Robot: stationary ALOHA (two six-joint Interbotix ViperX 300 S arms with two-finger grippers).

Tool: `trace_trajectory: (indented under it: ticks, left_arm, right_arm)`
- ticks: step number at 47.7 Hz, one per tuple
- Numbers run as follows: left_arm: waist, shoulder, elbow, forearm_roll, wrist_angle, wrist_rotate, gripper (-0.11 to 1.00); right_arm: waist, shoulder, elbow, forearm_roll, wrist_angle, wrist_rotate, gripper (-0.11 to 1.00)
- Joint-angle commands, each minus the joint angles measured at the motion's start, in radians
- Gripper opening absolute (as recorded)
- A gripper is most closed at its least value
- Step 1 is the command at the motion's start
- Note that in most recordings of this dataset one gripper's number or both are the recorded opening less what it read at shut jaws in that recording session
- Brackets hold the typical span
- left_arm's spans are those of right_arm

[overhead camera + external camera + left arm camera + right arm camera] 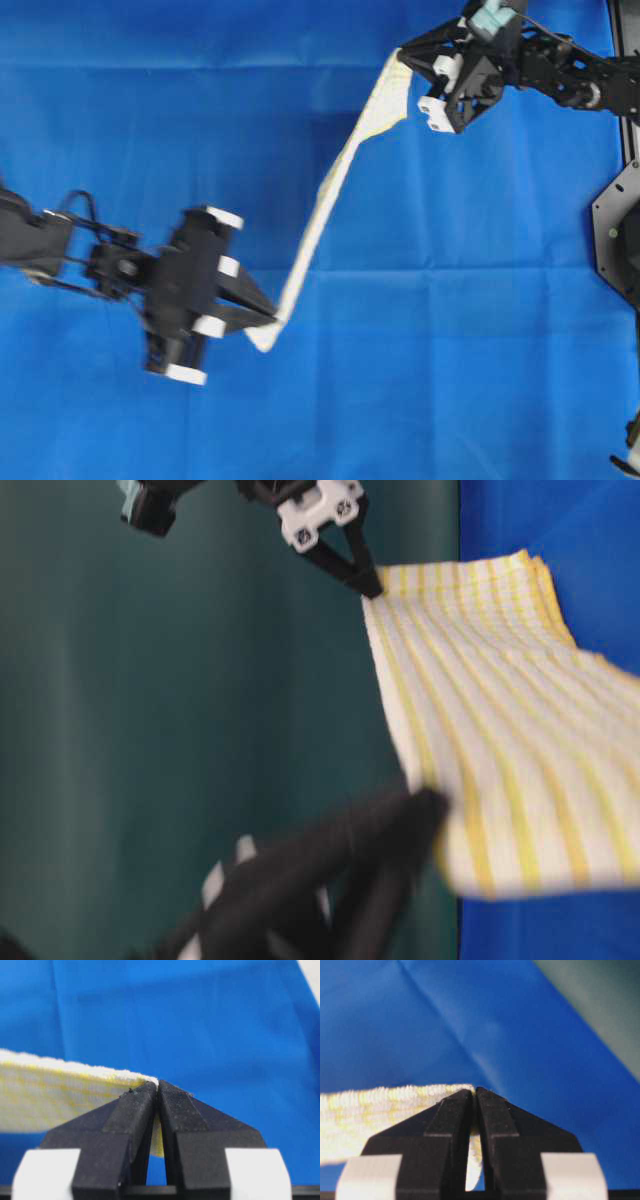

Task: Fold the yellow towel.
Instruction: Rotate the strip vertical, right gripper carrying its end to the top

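Observation:
The yellow towel (330,195) hangs in the air, stretched edge-on as a thin band between both arms above the blue sheet. In the table-level view the yellow towel (500,730) shows its yellow and white stripes. My left gripper (270,318) is shut on the towel's lower corner; that corner (90,1095) is pinched between the black jaws of the left gripper (157,1085). My right gripper (400,55) is shut on the upper corner, where the towel (385,1110) runs off to the left of the closed tips of the right gripper (475,1091).
The large blue sheet (480,330) covers the table under both arms. Black robot mounts (620,230) stand at the right edge. A dark green wall (150,730) fills the left of the table-level view.

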Motion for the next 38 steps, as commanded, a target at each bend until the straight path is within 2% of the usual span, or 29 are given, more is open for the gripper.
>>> trace_trajectory:
  ticks: [1, 10, 16, 29, 38]
  left_arm:
    - [-0.034, 0.040, -0.095, 0.002, -0.006, 0.028, 0.02]
    - [-0.034, 0.140, -0.230, 0.002, -0.005, 0.103, 0.02]
    - [-0.034, 0.184, -0.291, 0.002, -0.002, 0.129, 0.02]
    - [-0.025, 0.212, -0.321, 0.002, -0.006, 0.133, 0.02]
    - [0.014, 0.250, -0.351, 0.002, -0.051, 0.141, 0.02]
  right_arm:
    - [-0.048, 0.015, -0.054, 0.002, -0.014, -0.009, 0.03]
    - [-0.055, 0.060, -0.110, 0.002, -0.011, -0.020, 0.03]
    - [-0.055, 0.084, -0.141, 0.002, -0.008, -0.032, 0.03]
    - [-0.063, 0.086, -0.144, 0.002, -0.005, -0.037, 0.03]
    - [-0.083, 0.037, -0.103, 0.002, -0.005, -0.037, 0.03]
